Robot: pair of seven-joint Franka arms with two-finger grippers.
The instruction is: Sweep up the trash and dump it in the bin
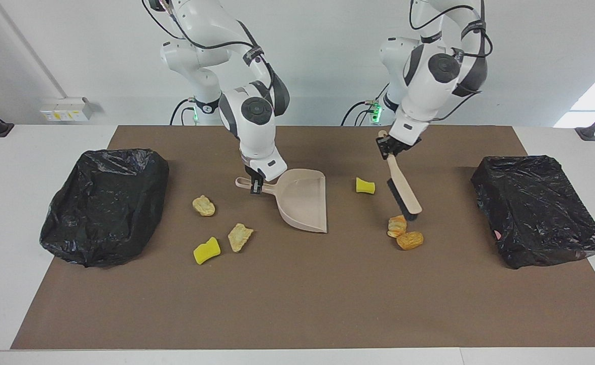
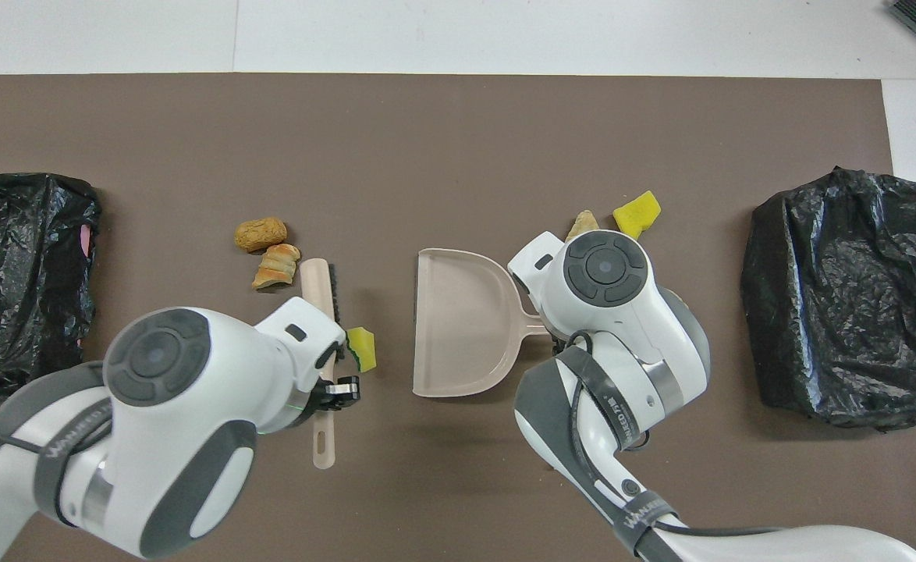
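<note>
My right gripper (image 1: 256, 186) is closed on the handle of the beige dustpan (image 1: 302, 200), whose pan lies flat on the brown mat (image 1: 297, 294) covering the worktop (image 1: 3, 203). My left gripper (image 1: 389, 147) clamps the handle of the brush (image 1: 404, 190), tilted so its black bristles hang above the mat just beside 2 orange-brown bread lumps (image 1: 405, 234). A yellow sponge chunk (image 1: 365, 186) sits between dustpan and brush. Toward my right arm's end lie 2 tan bread pieces (image 1: 203, 205) (image 1: 239, 236) and another yellow sponge (image 1: 207, 251). A black-bagged bin (image 1: 105, 205) (image 1: 538, 215) stands at each end of the mat.
</note>
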